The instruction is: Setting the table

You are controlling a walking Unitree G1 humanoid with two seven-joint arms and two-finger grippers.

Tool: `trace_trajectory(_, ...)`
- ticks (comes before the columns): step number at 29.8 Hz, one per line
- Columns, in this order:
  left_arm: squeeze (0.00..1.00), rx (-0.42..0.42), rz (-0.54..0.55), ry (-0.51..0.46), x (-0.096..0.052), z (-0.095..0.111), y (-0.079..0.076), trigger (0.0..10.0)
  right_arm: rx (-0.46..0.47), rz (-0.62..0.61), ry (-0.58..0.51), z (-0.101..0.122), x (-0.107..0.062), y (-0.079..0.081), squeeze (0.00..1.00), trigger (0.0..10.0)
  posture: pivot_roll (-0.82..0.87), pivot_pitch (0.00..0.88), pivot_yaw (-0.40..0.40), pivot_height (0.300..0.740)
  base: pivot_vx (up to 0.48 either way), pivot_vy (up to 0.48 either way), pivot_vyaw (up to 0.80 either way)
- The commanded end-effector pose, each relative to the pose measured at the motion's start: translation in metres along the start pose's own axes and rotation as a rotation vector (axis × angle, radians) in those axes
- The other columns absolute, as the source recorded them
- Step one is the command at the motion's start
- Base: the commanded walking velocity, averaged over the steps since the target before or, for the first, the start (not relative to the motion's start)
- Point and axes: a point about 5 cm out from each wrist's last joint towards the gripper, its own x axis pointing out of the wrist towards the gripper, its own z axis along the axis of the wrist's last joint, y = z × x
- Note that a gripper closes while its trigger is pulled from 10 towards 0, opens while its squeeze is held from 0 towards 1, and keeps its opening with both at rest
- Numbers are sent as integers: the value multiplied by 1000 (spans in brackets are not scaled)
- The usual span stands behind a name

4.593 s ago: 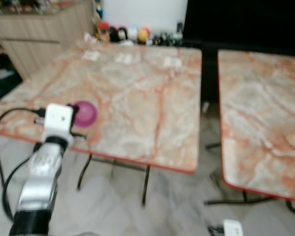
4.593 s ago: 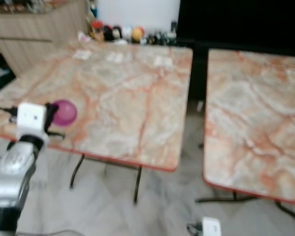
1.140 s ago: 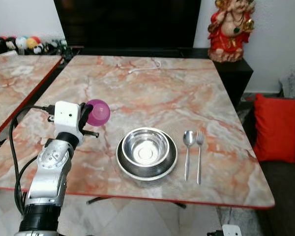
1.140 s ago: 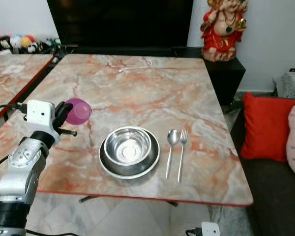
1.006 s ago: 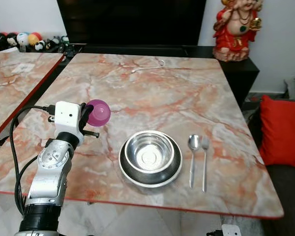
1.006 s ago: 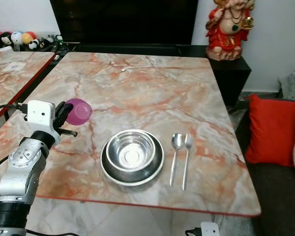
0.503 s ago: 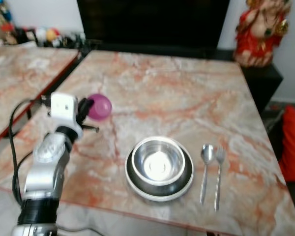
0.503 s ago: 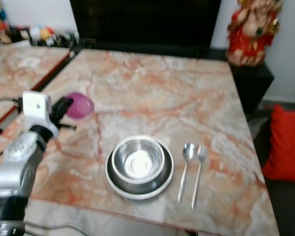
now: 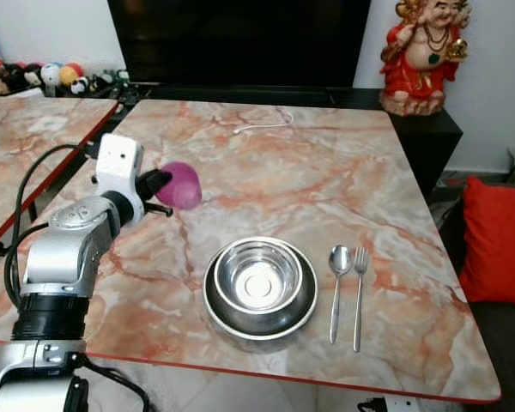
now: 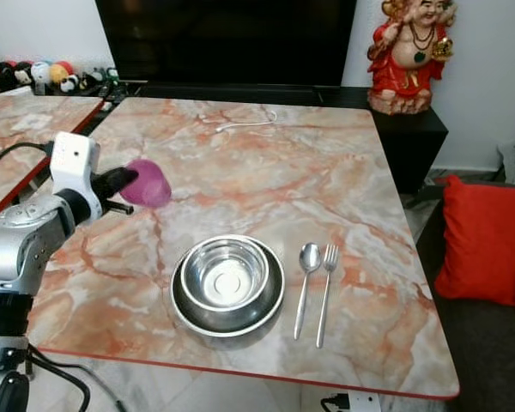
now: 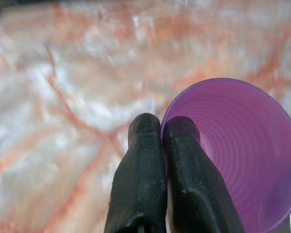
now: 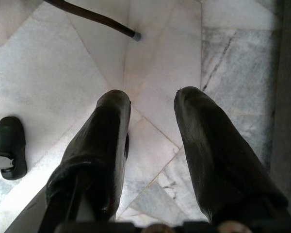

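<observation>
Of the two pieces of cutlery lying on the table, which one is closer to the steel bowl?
The spoon. It lies directly beside the steel bowl, while the fork lies on the spoon's far side, further from the bowl.

I see a purple cup (image 9: 181, 184) pinched between black fingers (image 11: 145, 184) on my silver left arm (image 9: 64, 257), over a table (image 9: 309, 172) of cream marble veined in orange with a red edge. The bowl (image 9: 259, 281), spoon (image 9: 338, 279) and fork (image 9: 359, 292) are shiny steel. A red and gold statue (image 9: 425, 53) stands behind, a red cushion (image 9: 498, 240) beside, and the floor (image 12: 63, 73) is grey-white marble.
</observation>
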Motion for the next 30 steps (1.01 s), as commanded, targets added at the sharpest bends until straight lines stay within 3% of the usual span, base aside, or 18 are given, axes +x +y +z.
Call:
trace_trajectory(1, 0, 18, 10, 20, 1, 7, 3, 10000, -9, 4, 4, -1, 0, 0, 0, 10000, 72, 10, 6, 740, 0, 0, 0)
trace_trajectory(4, 0, -50, -19, 67, 4, 1, -4, 10000, -10, 3, 4, -1, 0, 0, 0, 10000, 69, 13, 7, 740, 0, 0, 0)
trace_trajectory(11, 0, -86, -56, 115, 6, -10, -16, 10000, -13, 3, 5, -1, 0, 1, 0, 10000, 67, 10, 5, 740, 0, 0, 0)
trace_trajectory(30, 0, -84, -31, 214, 6, -24, -17, 10000, -17, 2, 13, -4, -1, 0, 0, 10000, 65, 0, 8, 740, 0, 0, 0)
